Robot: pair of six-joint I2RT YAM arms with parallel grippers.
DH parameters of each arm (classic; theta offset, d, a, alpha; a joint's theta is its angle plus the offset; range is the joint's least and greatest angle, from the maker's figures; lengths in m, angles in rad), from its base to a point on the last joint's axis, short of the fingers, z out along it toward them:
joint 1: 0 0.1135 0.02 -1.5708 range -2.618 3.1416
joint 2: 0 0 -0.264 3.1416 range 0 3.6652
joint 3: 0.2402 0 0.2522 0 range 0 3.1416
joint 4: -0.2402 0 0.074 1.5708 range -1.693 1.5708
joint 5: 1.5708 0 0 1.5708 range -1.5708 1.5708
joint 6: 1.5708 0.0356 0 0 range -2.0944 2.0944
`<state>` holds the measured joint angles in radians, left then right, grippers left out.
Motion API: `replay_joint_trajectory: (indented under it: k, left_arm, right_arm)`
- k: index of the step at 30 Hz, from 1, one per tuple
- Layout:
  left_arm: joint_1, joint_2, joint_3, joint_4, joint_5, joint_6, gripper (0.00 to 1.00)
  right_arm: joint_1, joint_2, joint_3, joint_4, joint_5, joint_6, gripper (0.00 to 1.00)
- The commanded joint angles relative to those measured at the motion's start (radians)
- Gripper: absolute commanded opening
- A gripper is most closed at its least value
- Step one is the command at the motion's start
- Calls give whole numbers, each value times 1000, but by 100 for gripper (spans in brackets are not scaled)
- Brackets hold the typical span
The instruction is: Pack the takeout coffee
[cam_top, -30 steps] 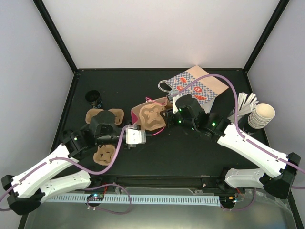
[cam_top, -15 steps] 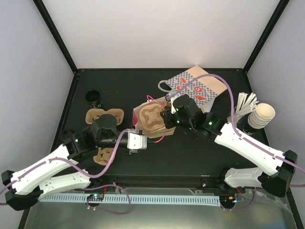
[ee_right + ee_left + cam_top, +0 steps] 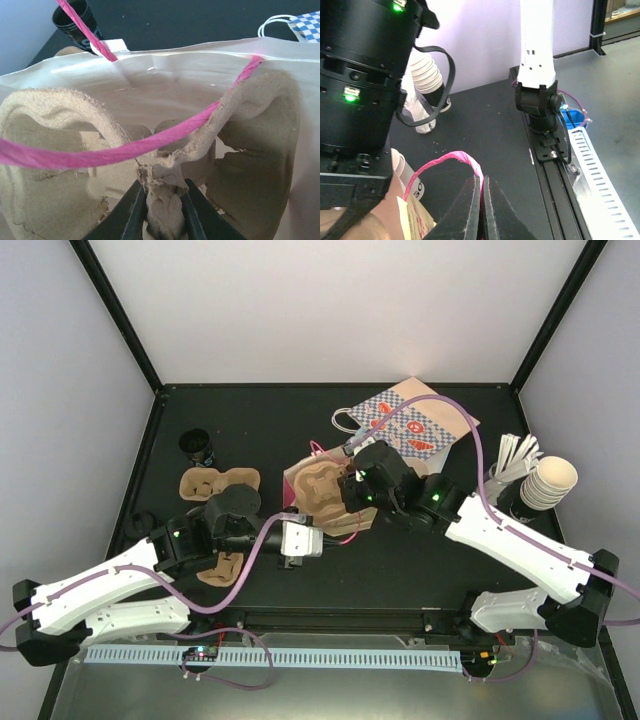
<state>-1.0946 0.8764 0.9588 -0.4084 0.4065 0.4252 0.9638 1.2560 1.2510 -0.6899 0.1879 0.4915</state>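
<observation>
The left gripper (image 3: 481, 182) has slid rightward along the lower frame, and the pale pink paper bag (image 3: 175, 70) has shifted slightly with it. Its fingers are pinched tight on the bag's pink twisted-paper handle (image 3: 451, 156). The right gripper (image 3: 162, 186), narrowly parted, clamps the centre ridge of the brown moulded-pulp cup carrier (image 3: 55, 150) inside the bag. The small white printed paper cup (image 3: 404, 167) shows just beside the bag, at the lower left of the left wrist view.

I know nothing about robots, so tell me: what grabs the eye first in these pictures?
Centre stage, the right gripper pinches the middle ridge of a brown moulded-pulp cup carrier sitting in the mouth of a pale pink paper bag. Beside it, the left gripper is shut on the bag's pink twisted-cord handle. Behind them lies a blue-checked paper bag, with a stack of cream paper cups at the far right.
</observation>
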Motion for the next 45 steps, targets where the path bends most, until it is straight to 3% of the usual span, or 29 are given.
replay_joint_trajectory:
  k: [1, 4, 8, 17, 23, 26, 37, 45]
  left_arm:
    - [-16, 5, 5, 94, -33, -59, 3]
    - [-17, 10, 9, 113, -55, -90, 9]
    - [-17, 1, 29, 98, -108, -115, 43]
    - [-16, -35, 192, -41, -376, -294, 96]
    - [12, -48, 286, -149, -624, -457, 99]
    - [91, -4, 391, -321, -627, -504, 99]
    - [500, 62, 428, -457, -267, -551, 99]
    - [590, 165, 422, -506, -150, -548, 99]
  right_arm:
    - [15, 15, 44, -85, 79, -1, 19]
    - [28, 21, 45, -106, 86, 10, 20]
    - [43, 16, 29, -103, 89, 18, 20]
    - [47, -16, -34, -71, 82, 6, 20]
    - [47, -18, -48, -64, 71, -22, 19]
    - [49, -26, -58, -54, 66, -33, 19]
    - [48, -42, -71, -43, 47, -66, 19]
    - [49, -57, -88, -33, 30, -109, 20]
